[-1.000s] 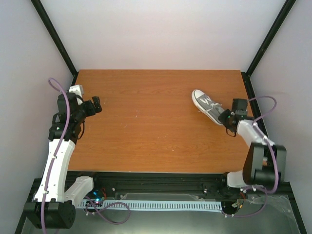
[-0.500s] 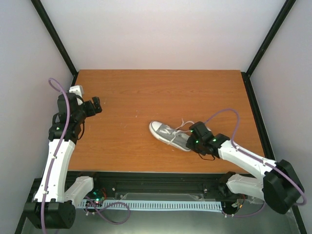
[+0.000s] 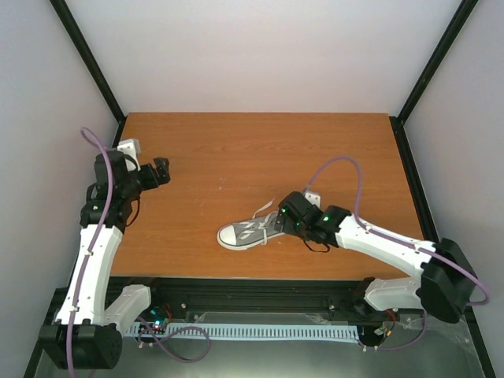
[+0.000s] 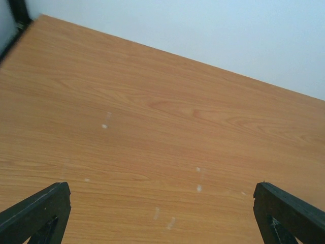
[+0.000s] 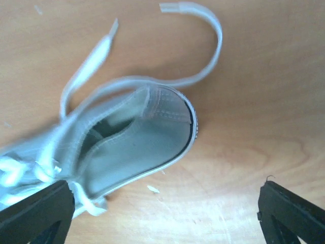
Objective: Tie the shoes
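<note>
sprawling untied, white laces (image 5: 217,35) are seen on the small grey canvas sneaker (image 3: 246,234); left gripper (image 4: 161,190) and right gripper (image 5: 162,195) are held spread, empty.

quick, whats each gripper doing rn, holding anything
left gripper: open, holding nothing
right gripper: open, jaws wide over the shoe, not gripping it

The desk (image 3: 236,150) read to me as wood-grain laminate, smooth, with a faint sheen and a few pale specks. The shoe (image 3: 248,234) at lower centre was matt grey canvas. Its white toe cap (image 3: 227,237) looked smooth and rubbery, and its laces (image 5: 203,76) were flat white woven cloth. The left gripper (image 4: 162,216) had fingers (image 4: 38,211) of matt black plastic. The right arm (image 3: 378,240) wore a glossy white shell.
</note>
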You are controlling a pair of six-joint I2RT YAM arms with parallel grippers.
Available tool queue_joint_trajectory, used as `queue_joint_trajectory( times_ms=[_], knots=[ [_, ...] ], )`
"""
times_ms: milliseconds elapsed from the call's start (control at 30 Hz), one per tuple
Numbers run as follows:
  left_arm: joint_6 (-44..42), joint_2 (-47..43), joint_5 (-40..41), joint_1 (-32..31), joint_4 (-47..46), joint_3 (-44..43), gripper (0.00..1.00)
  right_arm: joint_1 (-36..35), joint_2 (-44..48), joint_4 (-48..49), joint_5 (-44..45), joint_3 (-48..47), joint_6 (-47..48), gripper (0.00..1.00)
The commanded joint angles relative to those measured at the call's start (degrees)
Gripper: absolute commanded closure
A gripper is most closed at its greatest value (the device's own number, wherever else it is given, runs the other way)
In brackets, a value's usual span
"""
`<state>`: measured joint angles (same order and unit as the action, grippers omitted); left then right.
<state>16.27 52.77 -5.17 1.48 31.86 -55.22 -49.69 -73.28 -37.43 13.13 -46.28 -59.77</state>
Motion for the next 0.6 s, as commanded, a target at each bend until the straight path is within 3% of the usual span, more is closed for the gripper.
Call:
queue_joint_trajectory(
  times_ms=[0,200,400,567],
  knots=[
    [8.5,0.6,-14.5,-0.7,-5.6,4.4,0.00,3.0,5.2,2.4,7.4,-2.2,13.5,0.00],
    [23.7,0.4,-23.0,-8.8,-15.4,18.6,0.00,13.2,3.9,14.4,-9.5,-0.7,27.4,0.00],
    [35.4,-4.3,-26.3,-16.3,-23.6,32.3,0.00,15.5,-6.4,19.7,-17.4,-6.1,35.7,0.00],
    [39.9,-7.3,-28.5,-21.8,-24.0,36.8,0.00,17.2,-15.3,20.6,-25.7,-11.8,40.3,0.00]
  ],
)
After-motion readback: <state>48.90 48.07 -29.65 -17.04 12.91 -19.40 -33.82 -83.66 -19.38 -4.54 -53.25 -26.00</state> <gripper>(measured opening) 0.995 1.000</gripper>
